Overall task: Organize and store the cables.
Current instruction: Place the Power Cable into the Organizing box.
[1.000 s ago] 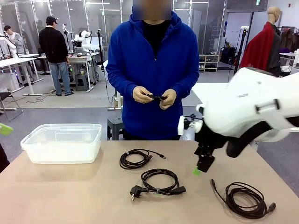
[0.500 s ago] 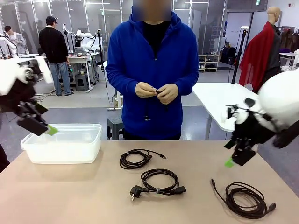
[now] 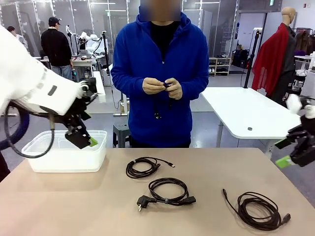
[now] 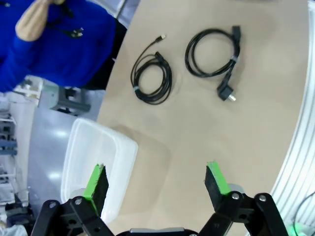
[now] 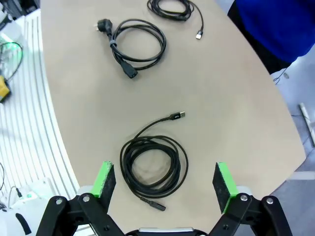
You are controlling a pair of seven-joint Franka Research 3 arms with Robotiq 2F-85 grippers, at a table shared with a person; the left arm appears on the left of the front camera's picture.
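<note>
Table: a tan top is spread beneath both claws. Pads could be scraped on it if a claw is lowered too far after a thin, flat-lying cord.
Left arm: the bin could be struck on a careless descent, as the left claw is hung above its near side. The arm is reached in from the side, fingers angled down, jaws spread wide, nothing held.
Right arm: it is held out by the table's edge. The right claw is pointed down at the tabletop, jaws wide and empty.
Bin: a clear tub is seen under one finger of the left claw. A coil released over its rim could slide back out.
Nearest coil: it is framed between the right claw's fingers, below it. If only one strand is pinched, the loops could unwind and trail.
Plug coil: it lies ahead of both claws, well apart; its plug could swing when lifted.
Far coil: it lies just beyond the plug coil.
Small cord: it is held in the person's hands, far beyond both claws.
</note>
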